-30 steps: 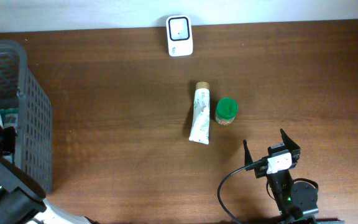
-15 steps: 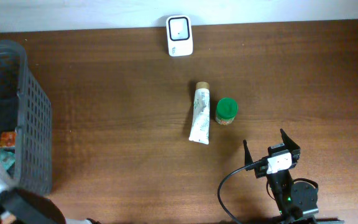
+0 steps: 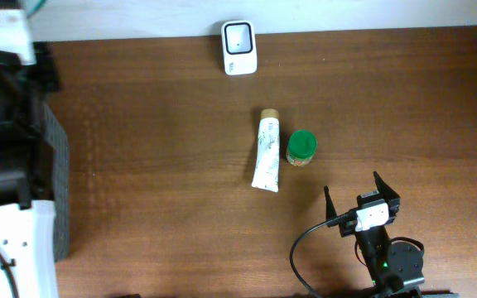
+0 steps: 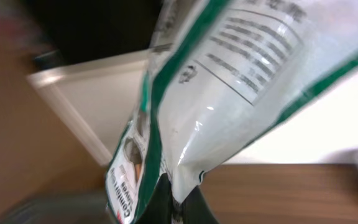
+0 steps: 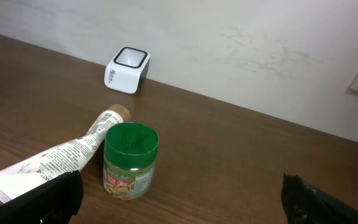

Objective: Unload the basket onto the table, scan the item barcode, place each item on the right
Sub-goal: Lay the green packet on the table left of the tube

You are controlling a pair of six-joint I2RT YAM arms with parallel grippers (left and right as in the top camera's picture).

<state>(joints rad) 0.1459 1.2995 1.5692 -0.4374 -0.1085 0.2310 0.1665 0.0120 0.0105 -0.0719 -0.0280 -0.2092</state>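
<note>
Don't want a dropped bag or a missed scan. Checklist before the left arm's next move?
1. Left gripper shut on the pouch: ok.
2. Barcode side known: cannot tell, the print in the left wrist view is blurred.
3. Scanner window uncovered: ok.
4. Tube and jar apart from the scanner: ok.
5. Right gripper open, empty, near the table's front edge: ok.

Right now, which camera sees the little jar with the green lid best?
The right wrist view: the jar is close, showing lid and label. Overhead shows mostly its green lid. The left wrist view misses it.
</note>
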